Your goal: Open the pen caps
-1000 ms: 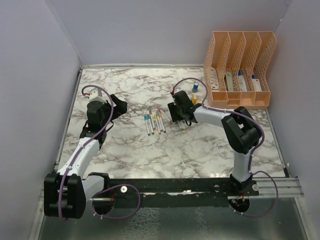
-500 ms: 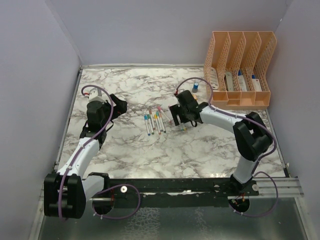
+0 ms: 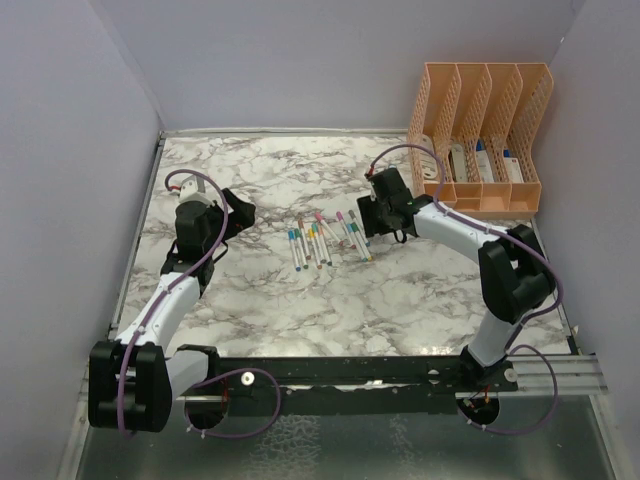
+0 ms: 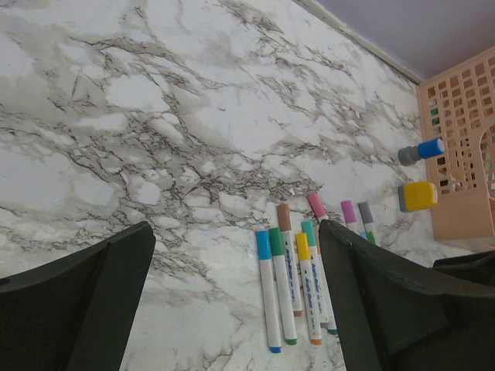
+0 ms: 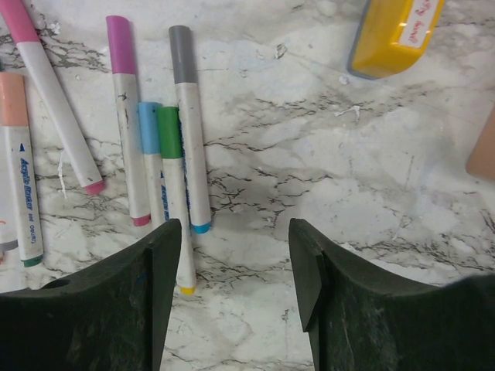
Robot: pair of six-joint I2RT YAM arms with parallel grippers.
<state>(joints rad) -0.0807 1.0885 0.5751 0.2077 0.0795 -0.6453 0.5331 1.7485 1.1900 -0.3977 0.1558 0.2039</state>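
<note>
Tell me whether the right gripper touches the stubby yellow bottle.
Apart. The right wrist view shows marble tabletop between the right gripper and the stubby yellow bottle.

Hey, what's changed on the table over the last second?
The right claw pulled back from over the pens toward the peach organizer, uncovering a few pens; it is open and empty. The left claw and the pens stayed put.
</note>
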